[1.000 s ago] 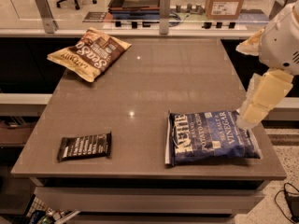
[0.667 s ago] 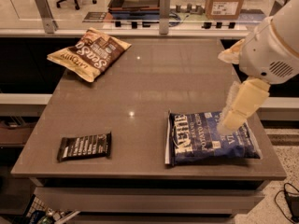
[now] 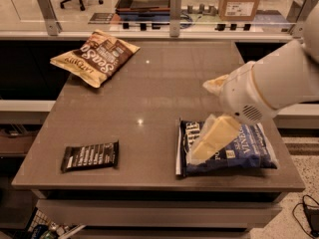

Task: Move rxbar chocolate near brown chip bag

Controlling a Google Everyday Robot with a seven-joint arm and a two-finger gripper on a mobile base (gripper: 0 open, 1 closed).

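While the white robot arm (image 3: 279, 83) reaches in from the right edge of the view, its cream-coloured gripper (image 3: 212, 139) hangs tilted above the left half of the crinkly blue chip bag with white lettering (image 3: 251, 148), which lies flat at the front right of the grey-brown rectangular table top (image 3: 159, 88); the gripper is open. The small flat dark brown-black rxbar chocolate wrapper with rows of white text (image 3: 89, 156) lies flat near the front left corner of the table, well apart from the gripper. The crinkly tan-gold and dark brown chip bag with large white lettering (image 3: 94, 57) lies at the back left corner, well apart from the rxbar chocolate. Beyond the table stands a brown cardboard box (image 3: 241, 1)
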